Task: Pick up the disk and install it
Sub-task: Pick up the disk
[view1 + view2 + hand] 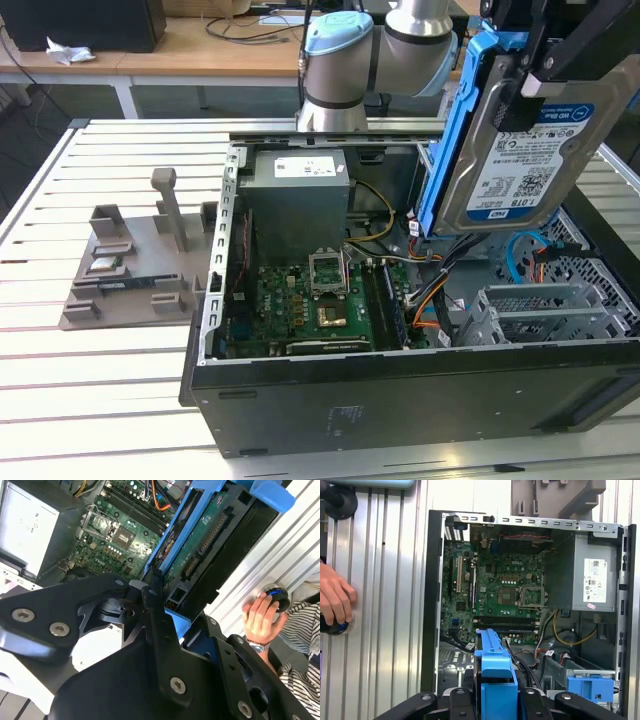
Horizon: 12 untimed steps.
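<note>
Disk (520, 150) location: suspended over the open computer case (400, 400), above the drive-bay end at the exterior view's right. You see its white-and-blue labelled face turned toward the exterior camera. The body is tilted, and the blue bracket (450, 140) runs along the edge nearer the exterior view's left. In the second wrist view, the opposite face of the disk shows a green circuit board (210, 535).

Pincer state: the gripper (528, 80) is closed on the upper end of the disk, with its black fingers (545, 75) clamped against the metal body. In the first wrist view, you look along the blue bracket edge-on, down into the case.

Case interior: note the grey power supply box (300, 195) at the far end and the green motherboard (310, 300) beside it. The metal cage (540, 310) sits below the disk, and it carries a blue latch (590, 687).

Surroundings: a person's hand (335, 600) rests on a round black-and-blue knob (276, 596) on the slatted table (100, 380), beside the case. A grey fixture (130, 265) stands on the table at the exterior view's left, apart from the case.
</note>
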### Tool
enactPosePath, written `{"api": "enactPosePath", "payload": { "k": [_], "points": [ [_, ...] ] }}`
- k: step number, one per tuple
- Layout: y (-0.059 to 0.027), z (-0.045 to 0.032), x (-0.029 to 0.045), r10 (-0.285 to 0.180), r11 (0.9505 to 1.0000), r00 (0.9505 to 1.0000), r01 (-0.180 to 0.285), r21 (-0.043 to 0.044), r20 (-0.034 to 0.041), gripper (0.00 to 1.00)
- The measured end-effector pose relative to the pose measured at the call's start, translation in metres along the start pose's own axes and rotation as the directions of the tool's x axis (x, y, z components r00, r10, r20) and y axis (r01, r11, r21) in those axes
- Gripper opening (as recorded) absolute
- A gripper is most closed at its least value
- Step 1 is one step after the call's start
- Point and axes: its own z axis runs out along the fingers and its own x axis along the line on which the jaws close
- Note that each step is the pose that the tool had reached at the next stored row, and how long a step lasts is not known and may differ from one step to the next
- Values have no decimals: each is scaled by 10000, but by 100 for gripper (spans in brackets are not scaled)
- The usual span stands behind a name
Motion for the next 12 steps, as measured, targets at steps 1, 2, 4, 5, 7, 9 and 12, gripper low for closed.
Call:
{"api": "enactPosePath", "payload": {
  "k": [1,2,4,5,7,9,12],
  "points": [
    [0,0,12,0,10000,10000,0,0,0,36],
    [1,0,27,0,10000,10000,0,0,0,36],
    [1,0,56,0,10000,10000,0,0,0,36],
    [1,0,72,0,10000,10000,0,0,0,36],
    [2,0,100,1,10000,10000,-1,0,0,36],
    [2,0,152,0,10000,10000,0,0,0,36],
    [2,-1,211,1,10000,10000,-1,0,0,36]
  ]
}}
